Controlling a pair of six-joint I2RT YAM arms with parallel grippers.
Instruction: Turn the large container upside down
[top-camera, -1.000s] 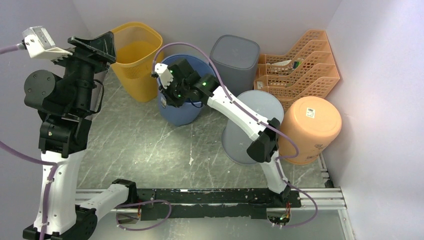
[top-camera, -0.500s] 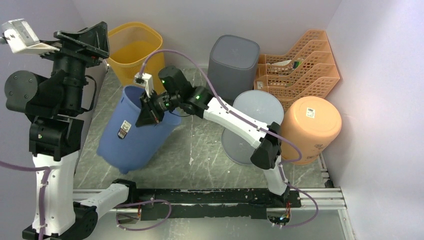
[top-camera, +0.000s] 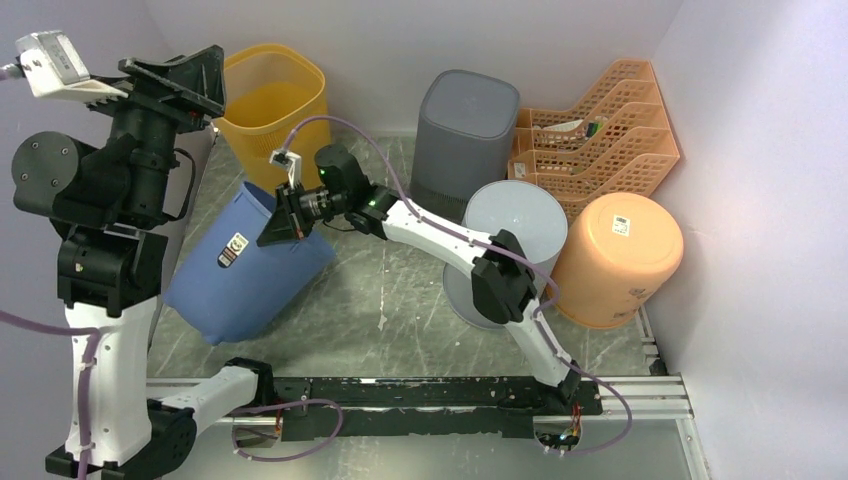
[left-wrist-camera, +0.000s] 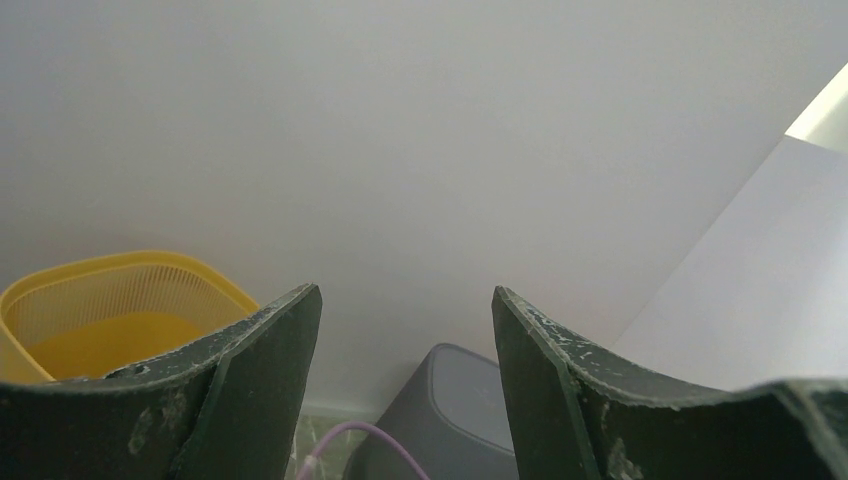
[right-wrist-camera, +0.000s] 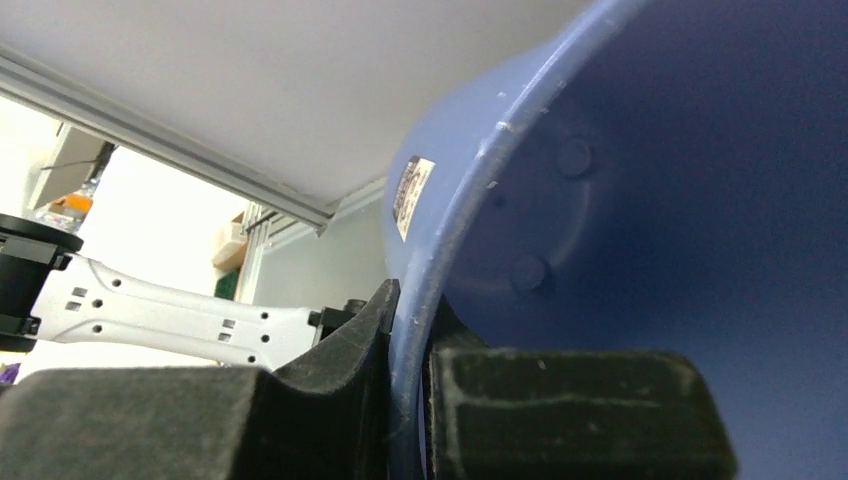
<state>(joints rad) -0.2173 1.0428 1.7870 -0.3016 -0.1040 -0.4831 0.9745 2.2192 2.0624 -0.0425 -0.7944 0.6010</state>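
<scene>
Left gripper (top-camera: 178, 88) is parked high at the far left, fingers spread, holding nothing. Leave it there unless the bin slips.

The large blue plastic bin (top-camera: 240, 270) is left of centre, tipped well over, with its base pointing near-left and its mouth facing far-right. I can't tell whether its lower side touches the table. My read is roughly mid-flip.

To finish:
- Roll the wrist until the mouth faces straight down, then lower so the whole rim lands flat.
- Go slow. One pinch on a thin rim will likely let a bin this size swing or twist out.
- Mind the left arm's column beside the base, and the yellow mesh plastic basket (top-camera: 270, 95) just beyond on the far side.

Right gripper (top-camera: 287, 222) is clamped on the bin's rim, one finger inside the wall and one outside, per the right wrist view. The grip is at the far-right edge of the mouth, so the body extends left and near from the gripper.
</scene>
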